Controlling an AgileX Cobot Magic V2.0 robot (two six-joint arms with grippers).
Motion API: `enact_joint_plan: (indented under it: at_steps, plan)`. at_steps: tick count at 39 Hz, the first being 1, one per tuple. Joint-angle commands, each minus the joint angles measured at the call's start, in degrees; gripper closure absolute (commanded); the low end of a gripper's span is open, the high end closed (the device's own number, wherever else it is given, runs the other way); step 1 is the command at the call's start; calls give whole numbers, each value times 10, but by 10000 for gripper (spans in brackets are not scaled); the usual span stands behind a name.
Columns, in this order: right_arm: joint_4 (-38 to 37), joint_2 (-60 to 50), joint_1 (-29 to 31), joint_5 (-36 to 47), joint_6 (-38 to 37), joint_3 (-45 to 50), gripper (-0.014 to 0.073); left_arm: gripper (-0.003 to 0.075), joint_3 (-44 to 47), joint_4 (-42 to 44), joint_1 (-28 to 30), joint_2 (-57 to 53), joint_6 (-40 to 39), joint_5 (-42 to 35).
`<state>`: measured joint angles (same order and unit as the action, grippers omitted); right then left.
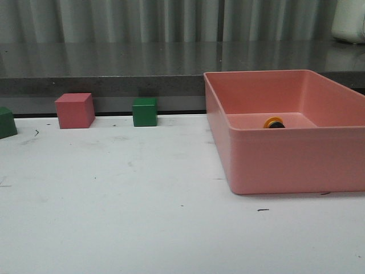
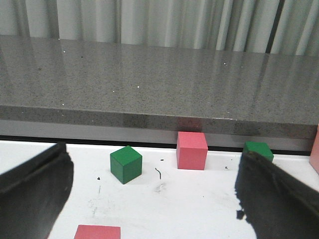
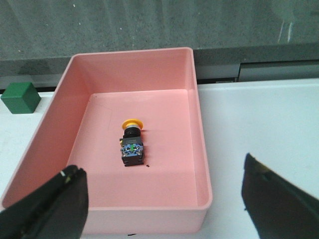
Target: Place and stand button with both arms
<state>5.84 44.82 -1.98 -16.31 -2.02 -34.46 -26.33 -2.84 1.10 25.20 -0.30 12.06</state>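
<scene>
The button [image 3: 132, 143] lies on its side on the floor of the pink bin [image 3: 202, 149], its yellow cap toward the bin's far wall and its dark base with bluish parts toward me. In the front view only its yellow cap [image 1: 274, 121] and part of its dark body show over the bin's front wall [image 1: 285, 160]. My right gripper [image 3: 160, 169] is open and empty, short of the bin's near end, with the button ahead between the fingers [image 3: 47, 204]. My left gripper [image 2: 153, 169] is open and empty over the white table, far from the button. Neither gripper shows in the front view.
A pink cube [image 1: 74, 110] and a green cube [image 1: 145, 112] stand at the table's back edge, and another green cube [image 1: 7, 122] at the far left. The left wrist view shows a green cube [image 2: 125, 164], a pink cube [image 2: 192, 150] and a near pink cube [image 2: 97, 232].
</scene>
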Motion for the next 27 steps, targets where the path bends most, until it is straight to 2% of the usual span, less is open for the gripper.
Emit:
enact_joint_plan:
  at_steps: [1,9,16,27]
  plan:
    - [10,89,3,41,5,-74,-48,127,-21,0,0,7,-7,-41]
    - [22,265,-17,-2,5,-200,-48,159,-21,0,0,7,-7,-42]
    - [22,402,-58,-109,5,-320,-48,176,-21,0,0,7,-7,-42]
    - [21,565,-63,-219,-28,-484,-48,176,-21,0,0,7,-7,-42]
